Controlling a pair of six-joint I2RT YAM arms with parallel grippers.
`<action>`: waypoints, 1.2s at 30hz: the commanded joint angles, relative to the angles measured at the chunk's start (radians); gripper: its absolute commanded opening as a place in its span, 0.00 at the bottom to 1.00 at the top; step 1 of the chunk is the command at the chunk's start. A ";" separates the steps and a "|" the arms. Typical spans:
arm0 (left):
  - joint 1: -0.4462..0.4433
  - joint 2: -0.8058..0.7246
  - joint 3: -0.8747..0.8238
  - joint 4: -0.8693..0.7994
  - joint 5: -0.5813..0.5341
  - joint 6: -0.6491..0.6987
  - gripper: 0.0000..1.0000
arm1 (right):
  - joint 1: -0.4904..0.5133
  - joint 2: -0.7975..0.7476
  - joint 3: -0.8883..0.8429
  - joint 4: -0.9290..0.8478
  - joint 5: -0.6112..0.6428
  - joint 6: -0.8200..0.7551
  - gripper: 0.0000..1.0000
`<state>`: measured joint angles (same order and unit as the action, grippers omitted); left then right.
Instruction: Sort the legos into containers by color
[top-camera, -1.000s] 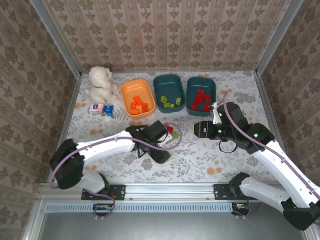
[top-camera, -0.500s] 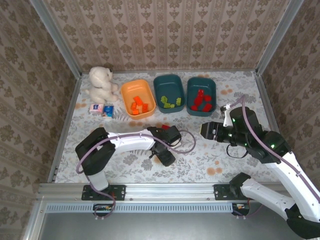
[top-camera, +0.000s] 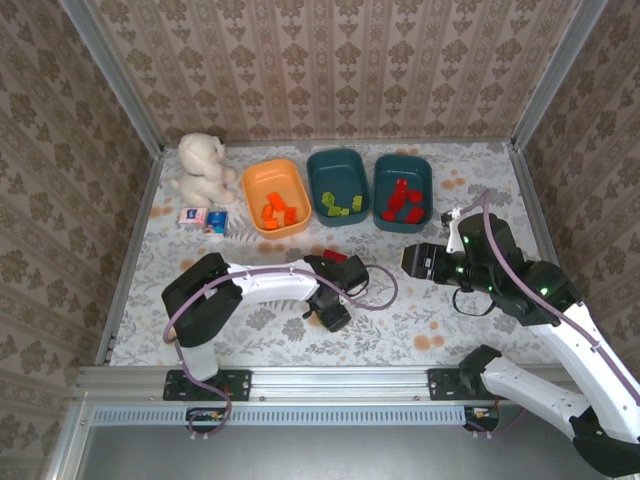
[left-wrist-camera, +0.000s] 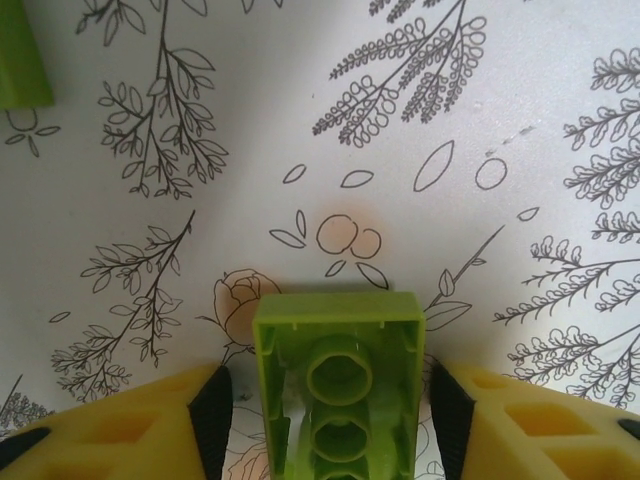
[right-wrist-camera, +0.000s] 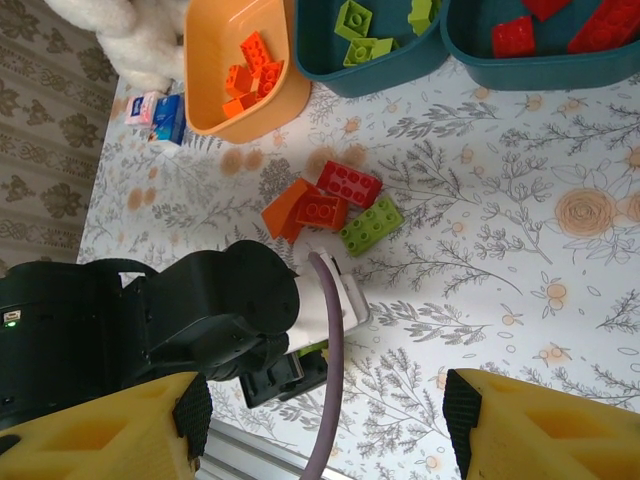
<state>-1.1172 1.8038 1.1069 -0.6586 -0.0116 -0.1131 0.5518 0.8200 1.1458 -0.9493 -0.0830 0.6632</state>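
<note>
The left tool (left-wrist-camera: 331, 405) straddles a green brick (left-wrist-camera: 338, 330) on the table (left-wrist-camera: 520, 90), fingers just beside it, not yet clamped. The right tool (right-wrist-camera: 322, 412) hangs open, empty.

- Walls (top-camera: 330, 60): three sides, beige-brown damask wallpaper with repeating floral medallions.
- Frame posts (top-camera: 114, 80): silver aluminium, slanting up from the back corners.
- Table (top-camera: 400, 330): white covering printed with grey leaf sprigs and pale orange roses.
- Front rail (top-camera: 340, 381): slotted aluminium along the near edge.
- Light: even and soft, with faint shadows.
</note>
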 joint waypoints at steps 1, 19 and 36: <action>-0.001 0.042 0.002 -0.060 -0.005 -0.013 0.50 | 0.003 0.007 0.025 0.002 0.015 0.016 0.66; 0.201 -0.151 0.240 -0.117 -0.015 -0.102 0.32 | 0.002 0.067 0.102 0.015 0.017 0.006 0.65; 0.509 0.397 0.943 0.121 0.150 -0.244 0.33 | -0.043 0.364 0.149 0.255 -0.136 0.061 0.65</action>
<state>-0.6205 2.1311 1.9606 -0.5644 0.1143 -0.3222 0.5247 1.1511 1.2644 -0.7723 -0.1635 0.6868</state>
